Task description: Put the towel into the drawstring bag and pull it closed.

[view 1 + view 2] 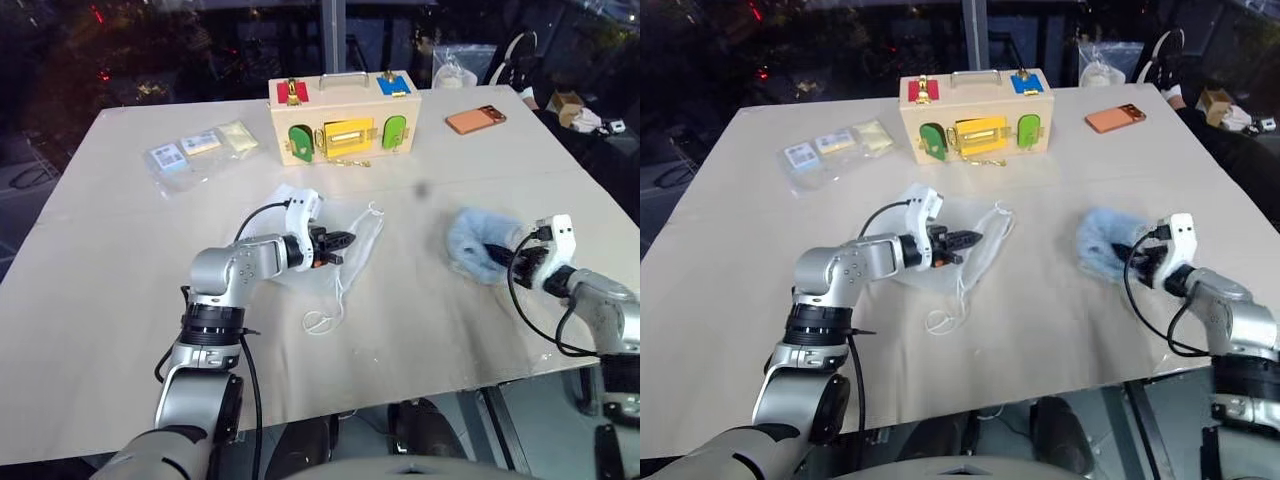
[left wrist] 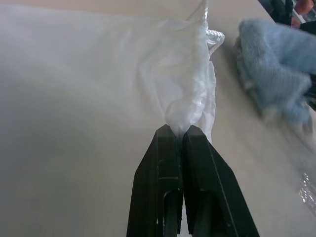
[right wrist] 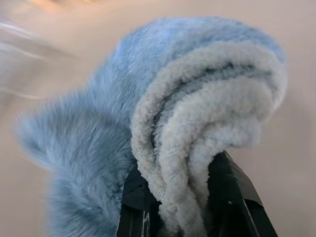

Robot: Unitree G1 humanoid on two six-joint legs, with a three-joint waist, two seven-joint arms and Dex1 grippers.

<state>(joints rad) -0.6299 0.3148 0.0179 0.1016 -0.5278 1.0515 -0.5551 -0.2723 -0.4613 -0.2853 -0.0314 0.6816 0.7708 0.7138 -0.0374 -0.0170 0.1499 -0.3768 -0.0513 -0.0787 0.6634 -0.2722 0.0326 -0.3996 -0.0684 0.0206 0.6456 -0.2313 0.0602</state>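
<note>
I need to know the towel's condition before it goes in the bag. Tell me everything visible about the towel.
The towel is a small, light-blue, fluffy cloth, paler along its folded edges. It looks soft and plush. It is bunched into a lumpy fold rather than spread flat, and is held just above the table on the robot's right side, well apart from the drawstring bag. The right hand is shut on it, with several folded layers pinched between its black fingers. Nothing else touches it.

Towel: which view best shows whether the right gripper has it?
Right wrist view: towel folds sit clamped between the right gripper fingers. Both eye views show the towel as a blue lump at that gripper; left wrist view catches its edge.
</note>
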